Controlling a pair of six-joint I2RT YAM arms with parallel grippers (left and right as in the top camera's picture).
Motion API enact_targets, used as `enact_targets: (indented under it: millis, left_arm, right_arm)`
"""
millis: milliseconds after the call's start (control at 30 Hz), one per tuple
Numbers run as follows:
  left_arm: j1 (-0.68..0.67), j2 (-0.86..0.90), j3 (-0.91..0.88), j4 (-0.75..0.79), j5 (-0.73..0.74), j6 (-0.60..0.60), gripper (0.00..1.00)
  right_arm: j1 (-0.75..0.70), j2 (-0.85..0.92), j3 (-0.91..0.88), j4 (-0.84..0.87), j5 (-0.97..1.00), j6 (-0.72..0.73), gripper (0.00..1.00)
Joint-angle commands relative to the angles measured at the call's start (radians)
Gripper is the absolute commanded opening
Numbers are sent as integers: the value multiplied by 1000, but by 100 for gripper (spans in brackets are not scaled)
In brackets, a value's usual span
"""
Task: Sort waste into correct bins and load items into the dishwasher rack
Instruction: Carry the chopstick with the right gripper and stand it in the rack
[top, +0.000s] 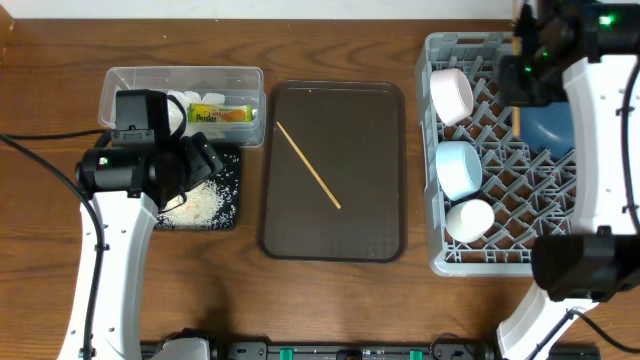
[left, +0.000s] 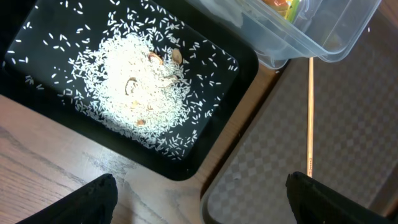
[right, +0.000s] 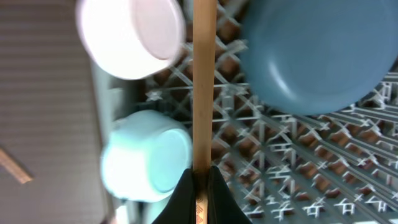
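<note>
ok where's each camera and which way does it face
overhead: fixed above the table, facing down on tub, black tray, serving tray, rack; left arm and right arm show
left wrist: on the left arm, looking down at rice and a loose chopstick; open left end effector, fingertips at bottom corners
right wrist: on the right arm, looking down at rack and blue plate; right end effector shut on second chopstick
shared: overhead and left wrist both show rice

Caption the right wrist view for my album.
Right gripper holds a chopstick over the rack loaded with white bowl, light blue bowl and blue plate.
</note>
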Motion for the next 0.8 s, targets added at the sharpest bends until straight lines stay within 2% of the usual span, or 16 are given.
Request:
enact_targets:
  millis: [0, 267, 300, 367, 433, 533, 767]
  left_arm:
    - [3, 8, 7, -2, -12, 3, 89]
    - [3, 8, 7, -2, -12, 3, 89]
    - [3, 8, 6, -2, -12, 3, 89]
    - [3, 8, 6, -2, -12, 3, 89]
    - [3, 8, 6, -2, -12, 3, 89]
    - [3, 8, 6, -2, -12, 3, 89]
    - [3, 8, 6, -2, -12, 3, 89]
  right_arm:
    - [-39, 21, -78, 40, -5, -89, 1]
    - [-50, 21, -326, 216, -5, -127, 2]
    - [-50, 21, -354, 237, -6, -126, 6]
    - [-50, 21, -386, 260, -21, -126, 31]
    - [-50, 21, -392, 264, -31, -126, 40]
    - [-39, 16, -346, 246, -30, -127, 45]
    - [79, 10, -65, 172, -151, -127, 46]
